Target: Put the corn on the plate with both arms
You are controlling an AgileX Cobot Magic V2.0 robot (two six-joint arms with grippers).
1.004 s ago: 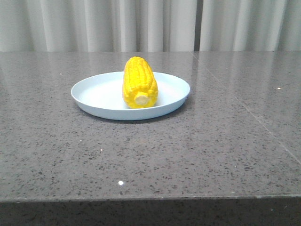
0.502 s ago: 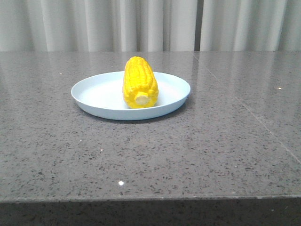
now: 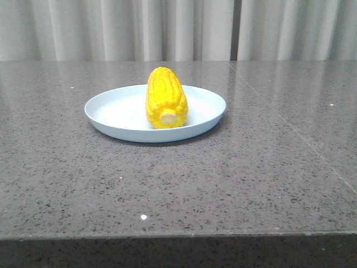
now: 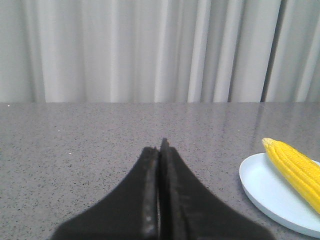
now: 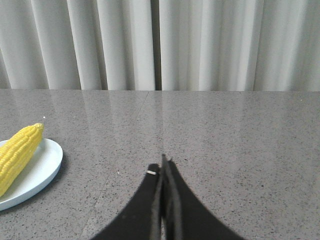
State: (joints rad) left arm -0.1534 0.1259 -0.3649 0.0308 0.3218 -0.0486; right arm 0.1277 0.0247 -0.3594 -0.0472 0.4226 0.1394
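The yellow corn [image 3: 165,97] lies inside the pale blue plate [image 3: 111,111] near the table's middle, its cream stub end facing the camera. Neither arm appears in the front view. In the left wrist view my left gripper [image 4: 160,150] is shut with nothing in it, hovering over bare table to the left of the plate [image 4: 265,185] and corn [image 4: 297,167]. In the right wrist view my right gripper [image 5: 163,165] is also shut and empty, off to the right of the plate [image 5: 42,167] and corn [image 5: 17,152].
A grey speckled stone table [image 3: 251,178] stretches around the plate, with its front edge close to the camera. White curtains [image 3: 178,28] hang behind the table's far edge.
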